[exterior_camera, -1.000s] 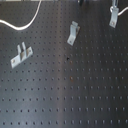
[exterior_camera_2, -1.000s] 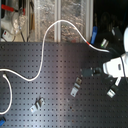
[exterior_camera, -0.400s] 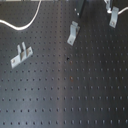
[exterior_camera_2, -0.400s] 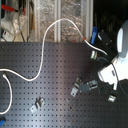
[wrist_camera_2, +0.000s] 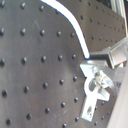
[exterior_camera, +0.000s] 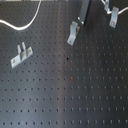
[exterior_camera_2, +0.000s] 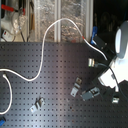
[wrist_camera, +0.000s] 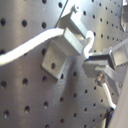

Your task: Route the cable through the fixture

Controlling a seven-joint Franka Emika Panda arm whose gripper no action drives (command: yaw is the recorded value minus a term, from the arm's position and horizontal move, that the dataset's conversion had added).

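no containers showing on the black pegboard (exterior_camera_2: 50,65). the cable (exterior_camera_2: 42,60) is running in loose arcs from the second exterior view's left edge, up over the board's far side and down to the gripper (wrist_camera_2: 92,62), which is clenching on it partway along. the fixture (exterior_camera_2: 91,62) is standing just beside that pinched stretch, the cable lying against it in the first wrist view. against 0.4 s ago, the arm (exterior_camera_2: 117,60) is sitting slightly lower in the second exterior view; brackets unchanged.
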